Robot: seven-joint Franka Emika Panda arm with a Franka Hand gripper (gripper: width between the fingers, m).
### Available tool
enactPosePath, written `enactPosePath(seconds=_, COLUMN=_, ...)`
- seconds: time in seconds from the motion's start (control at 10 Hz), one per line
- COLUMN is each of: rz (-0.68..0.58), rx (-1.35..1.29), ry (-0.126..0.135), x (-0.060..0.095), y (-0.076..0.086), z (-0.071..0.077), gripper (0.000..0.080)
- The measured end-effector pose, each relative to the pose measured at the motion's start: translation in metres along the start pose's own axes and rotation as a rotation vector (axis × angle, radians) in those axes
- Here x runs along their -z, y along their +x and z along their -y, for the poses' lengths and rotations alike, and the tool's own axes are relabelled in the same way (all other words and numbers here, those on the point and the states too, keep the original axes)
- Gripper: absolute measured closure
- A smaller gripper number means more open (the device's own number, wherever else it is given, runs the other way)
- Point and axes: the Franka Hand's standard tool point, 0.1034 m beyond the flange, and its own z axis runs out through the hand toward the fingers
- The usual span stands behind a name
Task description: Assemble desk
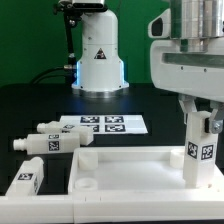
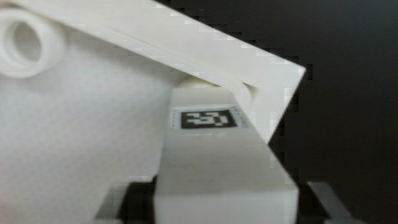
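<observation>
Tool state: the two-finger gripper (image 1: 202, 118) is clamped on the top of one white blocky plastic leg (image 1: 200, 152) that carries a black-and-white square tag; the wrist view shows this upright leg (image 2: 222, 165) filling the gap between the dark fingers (image 2: 317, 202).
Held part, axis: long axis vertical, in line with the gripper, directly beneath it at 6 o'clock.
Tabletop location: the white square plastic tray-like tabletop with raised rim (image 1: 130, 157) lies flat at 5 o'clock of the exterior view.
Governing relation: the upright leg stands at the tabletop corner toward 3 o'clock; whether its foot sits in the socket cannot be told.
Probable step: seating the leg, which requires the vertical axis to be kept.
Remaining parts: three loose legs (image 1: 45, 143) lie on their sides at 9 o'clock, apart from the tabletop.
Reference: the marker board (image 1: 100, 124) lies at 12 o'clock of the tabletop.
</observation>
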Motion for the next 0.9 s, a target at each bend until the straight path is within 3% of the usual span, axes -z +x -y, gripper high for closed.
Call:
enactPosePath(seconds=0.4, rz=0.025, rx=-0.395, ry=0.006, x=0.0007, y=0.0029, z=0.0003, gripper=0.0511)
enactPosePath(seconds=0.6, rz=0.043, rx=-0.688, ry=0.036, x=0.0005, y=0.0027, z=0.0033, gripper=0.0511)
enactPosePath(seconds=0.9, rz=0.042, rx=-0.627, ry=0.036, x=0.0001, y=0.0019, z=0.0032, gripper=0.0511)
